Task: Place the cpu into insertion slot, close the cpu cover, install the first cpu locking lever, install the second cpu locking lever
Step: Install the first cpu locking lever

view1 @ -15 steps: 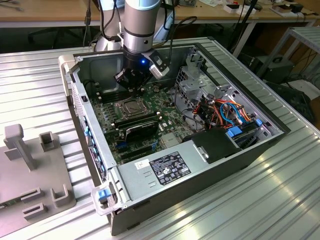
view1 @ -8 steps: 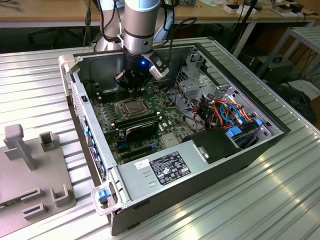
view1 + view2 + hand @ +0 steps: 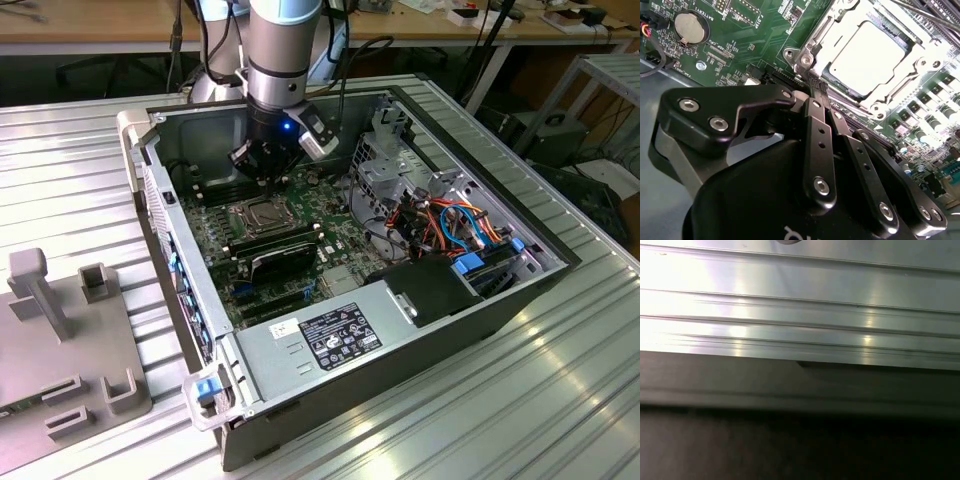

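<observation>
Gripper (image 3: 816, 86) pinched together just beside cpu (image 3: 871, 59)

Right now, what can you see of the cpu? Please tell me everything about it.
In the second wrist view, the cpu is a flat square chip with a pale, silvery metal top that shines brightly under the light. It lies level on the green motherboard, inside the cut-out of the cpu cover, whose silver frame lies down around it and seems to overlap its edges. The gripper, shut, is near the frame's corner, apart from the chip.
</observation>
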